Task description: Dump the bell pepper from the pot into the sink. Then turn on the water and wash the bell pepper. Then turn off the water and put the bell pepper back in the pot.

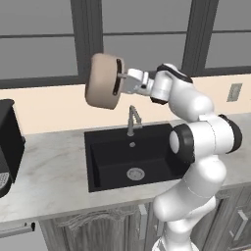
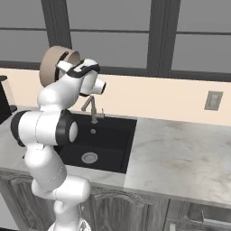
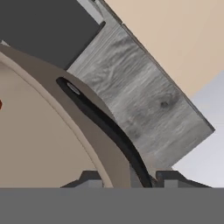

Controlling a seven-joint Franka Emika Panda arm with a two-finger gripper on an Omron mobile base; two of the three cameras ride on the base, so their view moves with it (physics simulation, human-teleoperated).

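Note:
The beige-tan pot [image 1: 101,81] hangs in the air above the back of the black sink [image 1: 112,154], tipped on its side. My gripper [image 1: 120,76] is shut on its rim at the dark handle. From the right the pot [image 2: 48,64] shows behind the arm, with my gripper [image 2: 64,66] on it, above the sink [image 2: 110,135]. In the hand view the fingertips [image 3: 90,177] straddle the rim and handle, gripper [image 3: 129,178], and the pot's pale inside [image 3: 35,144] is at the left. A sliver of red bell pepper [image 3: 1,104] shows there at the left edge. The faucet [image 1: 132,120] runs no water.
A black appliance [image 1: 7,142] stands on the marble counter [image 1: 49,171] at the left. To the right the counter [image 2: 180,153] stretches wide, with a wall outlet [image 2: 213,100] above it. Windows run along the back wall.

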